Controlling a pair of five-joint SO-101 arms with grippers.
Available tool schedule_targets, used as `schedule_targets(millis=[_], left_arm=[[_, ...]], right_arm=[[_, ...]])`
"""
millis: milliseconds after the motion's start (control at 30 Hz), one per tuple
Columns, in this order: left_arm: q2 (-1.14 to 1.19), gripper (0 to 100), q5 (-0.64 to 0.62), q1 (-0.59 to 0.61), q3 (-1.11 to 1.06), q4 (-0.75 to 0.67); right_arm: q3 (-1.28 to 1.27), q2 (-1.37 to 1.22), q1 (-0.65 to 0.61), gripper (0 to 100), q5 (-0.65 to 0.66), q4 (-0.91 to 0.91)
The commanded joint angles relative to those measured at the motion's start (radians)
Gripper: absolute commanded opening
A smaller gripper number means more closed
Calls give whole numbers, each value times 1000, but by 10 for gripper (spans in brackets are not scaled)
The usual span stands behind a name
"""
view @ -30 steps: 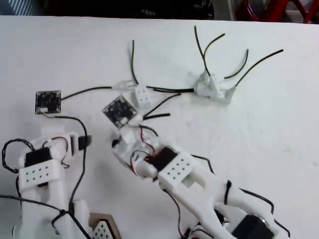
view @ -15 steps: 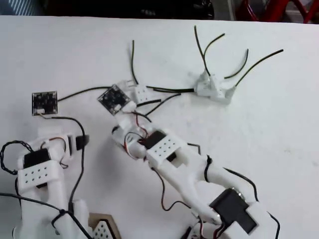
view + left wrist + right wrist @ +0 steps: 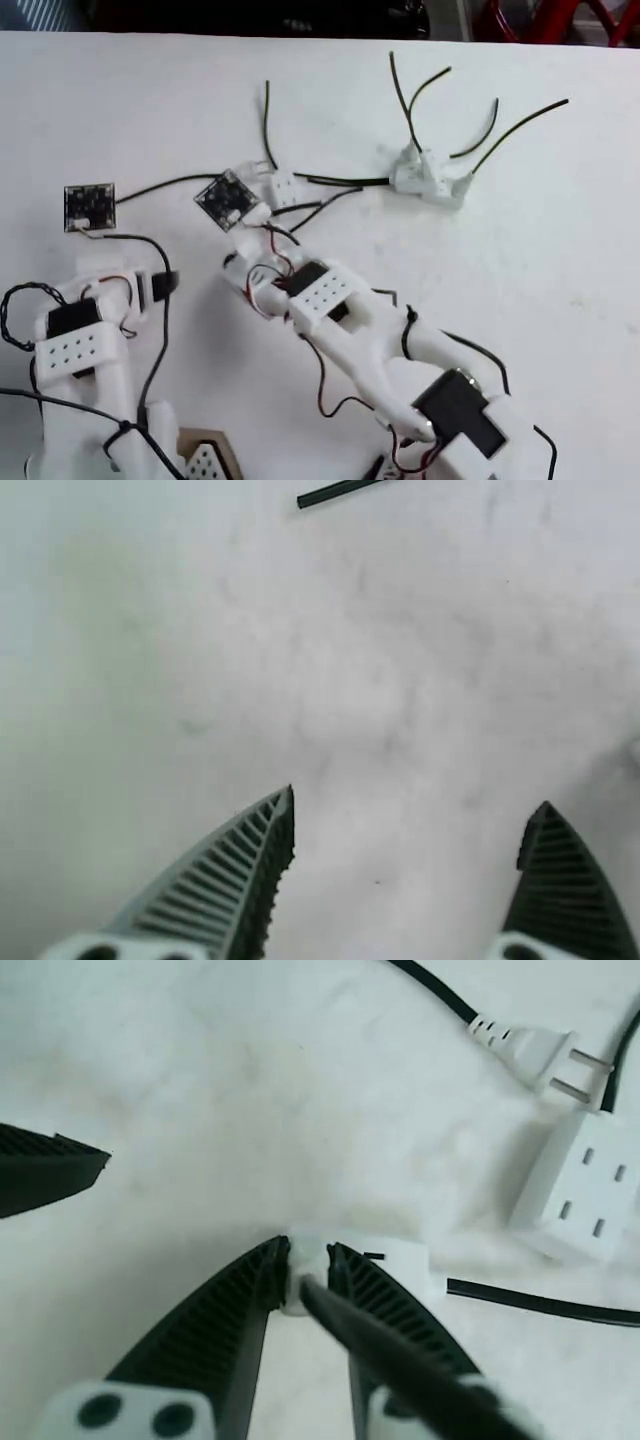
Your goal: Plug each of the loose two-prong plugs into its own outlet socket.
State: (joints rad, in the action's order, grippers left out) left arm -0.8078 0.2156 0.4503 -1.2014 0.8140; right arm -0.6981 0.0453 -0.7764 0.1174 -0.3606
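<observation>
Small white plug (image 3: 390, 1255) pinched tight in right claw (image 3: 305, 1250), low on the white table (image 3: 180, 1090), w/ white socket block (image 3: 575, 1195) just beside it, past the tips & off to one side; long side prob. lying across the claw toward the block, prongs hidden. Second two-prong plug (image 3: 525, 1050) loose next to the block, black cord (image 3: 430, 985) on its back, both prongs bare. Left claw (image 3: 410, 820) spread wide over bare table, well apart from all this, so prob. right claw's job.
</observation>
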Motion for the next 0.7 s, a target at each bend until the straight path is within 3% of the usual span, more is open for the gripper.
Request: schedule_targets(millis=[0,200,467,667], left_arm=[[-33,343,-5,7,5,-15],[-33,343,-5,7,5,-15],[-33,343,-3,7,5,-15],[-33,343,-3,7,5,-15]], right_arm=[[38,-35,8,17,6,1],[37,-45,7,17,8,-4],[146,-38,12,17,9,-232],[183,-44,12,17,9,-271]])
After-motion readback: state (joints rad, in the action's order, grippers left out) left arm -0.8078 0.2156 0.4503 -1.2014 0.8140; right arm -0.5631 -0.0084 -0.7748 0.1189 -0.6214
